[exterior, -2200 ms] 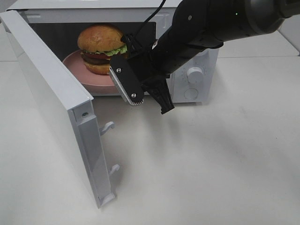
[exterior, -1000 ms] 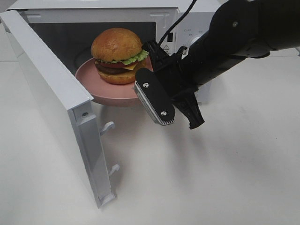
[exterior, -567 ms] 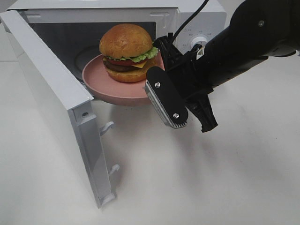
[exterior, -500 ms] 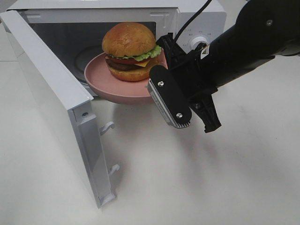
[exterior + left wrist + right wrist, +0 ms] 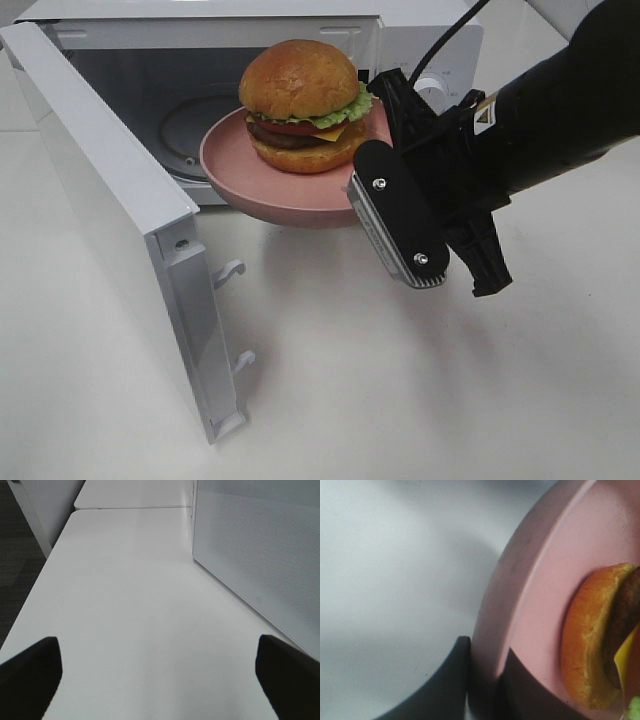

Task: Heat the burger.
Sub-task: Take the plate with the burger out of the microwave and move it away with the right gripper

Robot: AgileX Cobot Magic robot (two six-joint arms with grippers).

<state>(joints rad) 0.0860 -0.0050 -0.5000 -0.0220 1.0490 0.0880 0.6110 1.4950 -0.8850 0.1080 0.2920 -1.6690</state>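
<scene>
The burger, a golden bun with lettuce, patty and cheese, sits on the pink plate. My right gripper is shut on the plate's right rim and holds it in the air in front of the open microwave. In the right wrist view the gripper pinches the plate's rim, with the burger beside it. My left gripper is open and empty over the table; it does not show in the exterior view.
The microwave door stands open to the left, with its latch hooks pointing toward the middle. The glass turntable inside is bare. The left wrist view shows the door's outer face and the white table.
My right gripper has drawn the plate with the burger out of the microwave cavity, to the right and toward the front. The door has not moved.
</scene>
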